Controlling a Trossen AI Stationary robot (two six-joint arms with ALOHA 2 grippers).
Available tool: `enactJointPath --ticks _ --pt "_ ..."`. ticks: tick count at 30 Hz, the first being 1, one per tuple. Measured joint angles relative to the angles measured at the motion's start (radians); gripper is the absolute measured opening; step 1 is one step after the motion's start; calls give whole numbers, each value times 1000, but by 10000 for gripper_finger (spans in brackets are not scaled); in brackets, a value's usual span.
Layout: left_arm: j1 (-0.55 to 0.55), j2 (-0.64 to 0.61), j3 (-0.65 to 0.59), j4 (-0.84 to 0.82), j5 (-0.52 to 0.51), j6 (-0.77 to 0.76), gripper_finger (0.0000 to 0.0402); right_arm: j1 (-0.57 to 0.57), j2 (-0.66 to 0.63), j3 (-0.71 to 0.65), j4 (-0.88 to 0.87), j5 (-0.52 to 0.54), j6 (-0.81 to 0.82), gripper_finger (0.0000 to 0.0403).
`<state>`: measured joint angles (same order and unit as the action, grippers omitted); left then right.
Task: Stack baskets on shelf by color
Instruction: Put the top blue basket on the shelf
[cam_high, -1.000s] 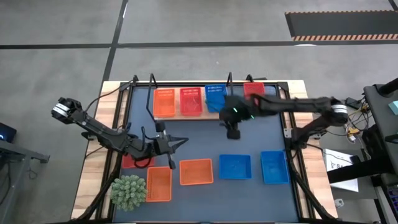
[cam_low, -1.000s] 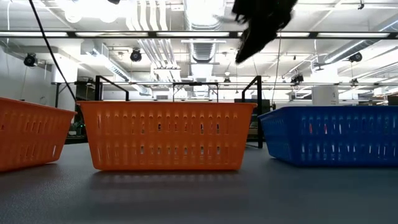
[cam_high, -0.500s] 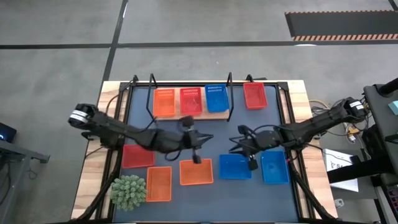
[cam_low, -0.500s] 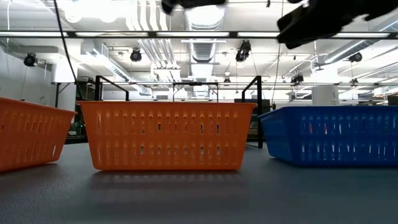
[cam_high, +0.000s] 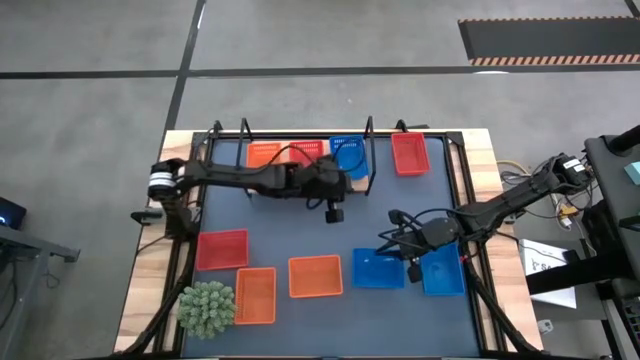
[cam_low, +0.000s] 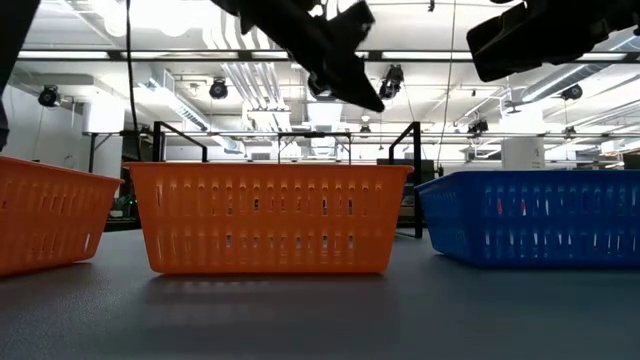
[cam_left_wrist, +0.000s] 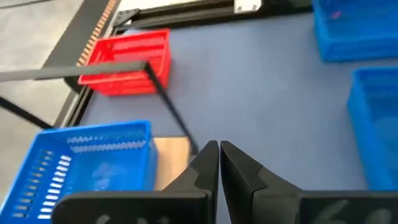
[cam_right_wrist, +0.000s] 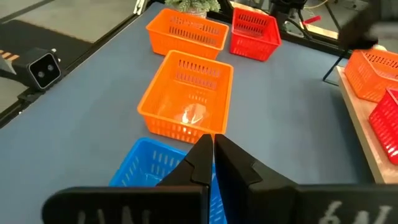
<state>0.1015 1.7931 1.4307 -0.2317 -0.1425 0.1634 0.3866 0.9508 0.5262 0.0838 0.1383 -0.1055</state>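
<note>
Dark-blue mat (cam_high: 330, 225) on table | we see left gripper (cam_high: 335, 212) now moved beside wooden wire-framed shelf (cam_high: 305, 183), clenched, empty | right gripper (cam_high: 412, 272) newly clenched, empty, over blue mesh basket (cam_high: 378, 268) | unstacked.

From above I see the shelf (cam_high: 305, 186) at twelve o'clock on the mat (cam_high: 400, 215), three baskets (cam_high: 264, 153) side by side on it, a fourth basket (cam_high: 409, 153) at one o'clock just beside it. Five more sit near six o'clock, with the plant ball (cam_high: 206, 309) at seven. My left gripper (cam_high: 335, 212) hangs before the shelf; my right gripper (cam_high: 413, 270) is between two baskets at five.
</note>
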Motion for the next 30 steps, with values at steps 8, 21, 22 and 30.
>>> enactJointPath --ticks 8,21,22,30 --pt "48 54 5 18 0 9 10 0 0 0 -28 -2 0 9" --pt "93 130 3 112 -49 33 123 0 0 -16 -48 -6 -12 9" --pt "97 131 3 116 -49 33 124 0 -1 -24 -40 -6 -22 9" --pt "109 136 3 119 -49 28 125 -1 -1 -149 227 -7 -115 8"
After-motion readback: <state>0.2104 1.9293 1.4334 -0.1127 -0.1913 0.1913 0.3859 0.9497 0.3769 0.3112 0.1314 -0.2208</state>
